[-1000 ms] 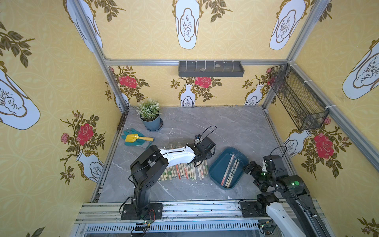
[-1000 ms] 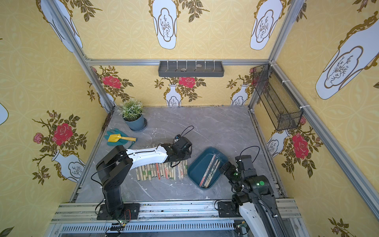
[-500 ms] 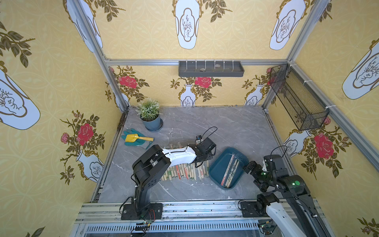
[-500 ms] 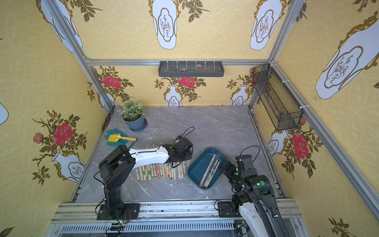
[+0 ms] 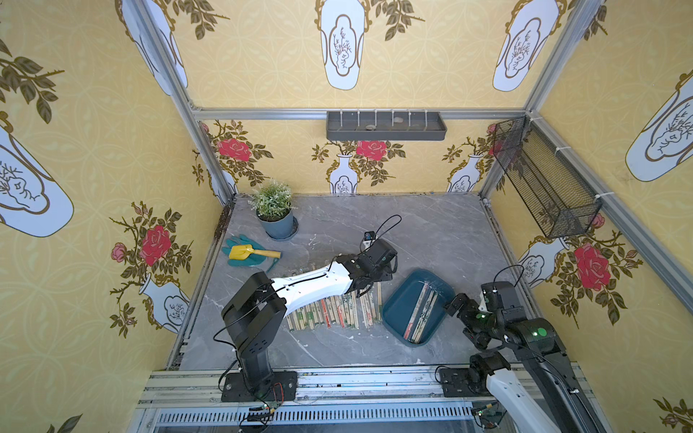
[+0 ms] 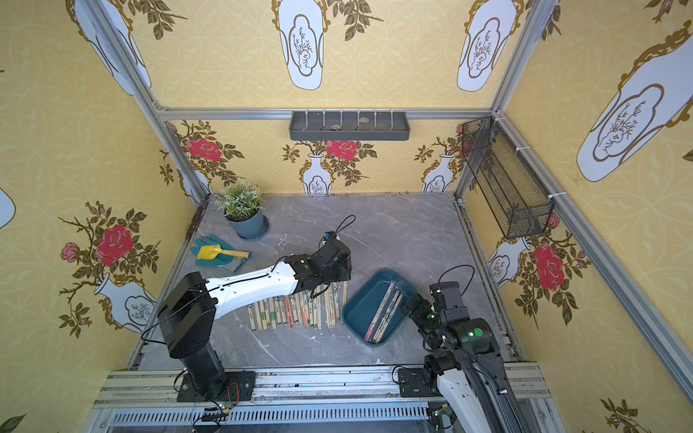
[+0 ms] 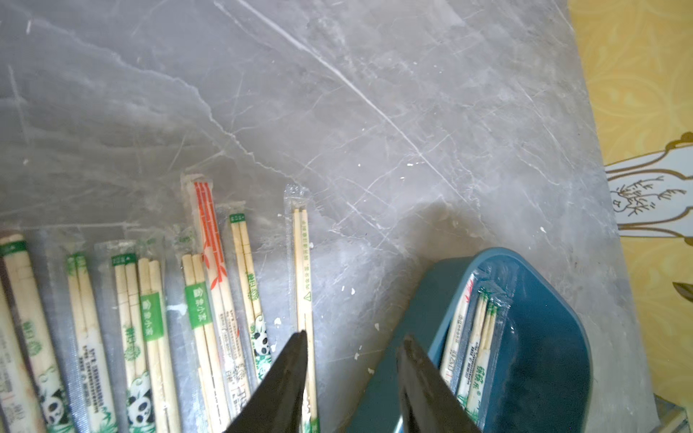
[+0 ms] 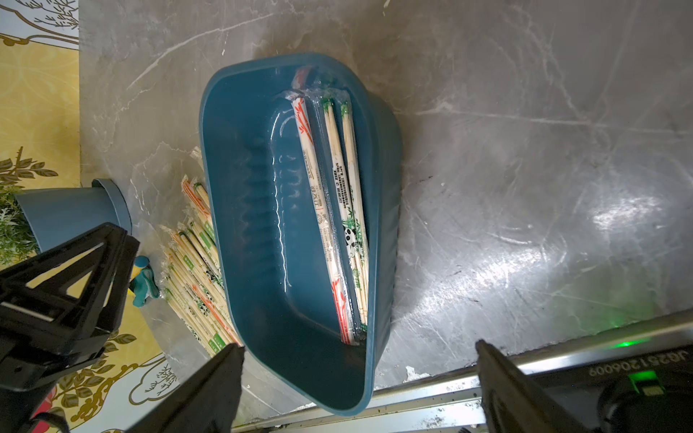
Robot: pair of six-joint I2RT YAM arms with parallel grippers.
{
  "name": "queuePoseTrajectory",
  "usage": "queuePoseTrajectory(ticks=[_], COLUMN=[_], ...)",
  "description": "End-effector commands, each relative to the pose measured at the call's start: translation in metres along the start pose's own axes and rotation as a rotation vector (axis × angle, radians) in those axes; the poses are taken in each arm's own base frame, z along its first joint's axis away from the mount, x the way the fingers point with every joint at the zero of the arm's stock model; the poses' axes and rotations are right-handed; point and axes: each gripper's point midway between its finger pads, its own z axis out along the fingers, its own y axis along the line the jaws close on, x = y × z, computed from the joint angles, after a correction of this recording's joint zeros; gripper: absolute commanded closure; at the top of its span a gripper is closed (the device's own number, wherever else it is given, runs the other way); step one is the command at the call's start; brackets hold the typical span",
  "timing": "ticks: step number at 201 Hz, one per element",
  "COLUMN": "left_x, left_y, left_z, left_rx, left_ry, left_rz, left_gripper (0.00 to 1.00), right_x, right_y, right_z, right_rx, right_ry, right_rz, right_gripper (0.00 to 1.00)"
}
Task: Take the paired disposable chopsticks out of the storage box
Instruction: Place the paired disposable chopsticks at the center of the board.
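Observation:
The storage box [image 5: 399,303] [image 6: 358,307], a dark teal tray, lies right of centre and holds a few paired disposable chopsticks [image 5: 422,313] [image 8: 330,195] along one side. A row of several more pairs [image 5: 333,311] [image 7: 150,318] lies on the table left of the box. My left gripper [image 5: 367,290] [image 7: 354,335] hangs open over the gap between row and box. It holds nothing, and one finger overlaps the row's last pair [image 7: 302,270]. My right gripper [image 5: 452,303] [image 8: 358,346] stands wide open beside the box's near right edge, holding nothing.
A potted plant [image 5: 275,213] and a teal glove with a yellow trowel [image 5: 249,253] sit at the back left. A grey shelf [image 5: 386,125] hangs on the back wall and a black mesh basket [image 5: 543,183] on the right wall. A metal rail [image 5: 337,382] runs along the front.
My left gripper's jaws have opened above the right end of the row, and that arm has risen. The right arm has not moved.

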Motion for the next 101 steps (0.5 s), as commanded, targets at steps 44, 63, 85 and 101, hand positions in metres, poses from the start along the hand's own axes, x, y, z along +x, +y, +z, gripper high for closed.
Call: queuePoseTrajectory(ticks=[44, 63, 85, 101], left_x=[0.032, 0.048, 0.068, 0.079], left_y=[-0.063, -0.078, -0.086, -0.090], left_z=[0.005, 0.010, 0.020, 0.025], left_rx=[0.112, 0.146, 0.171, 0.179], left_ry=[0.108, 0.158, 0.225, 0.257], left_rz=[0.368, 0.412, 0.434, 0.448], left_gripper=[0.55, 0.55, 0.55, 0.55], right_x=[-0.001, 0.000, 0.004, 0.005], right_y=[0.001, -0.002, -0.007, -0.010], right_z=[0.000, -0.002, -0.003, -0.004], right_rx=[-0.011, -0.008, -0.007, -0.004], right_ry=[-0.008, -0.014, -0.015, -0.017], right_rz=[0.010, 0.020, 0.031, 0.039], right_gripper=[0.03, 0.03, 0.03, 0.02])
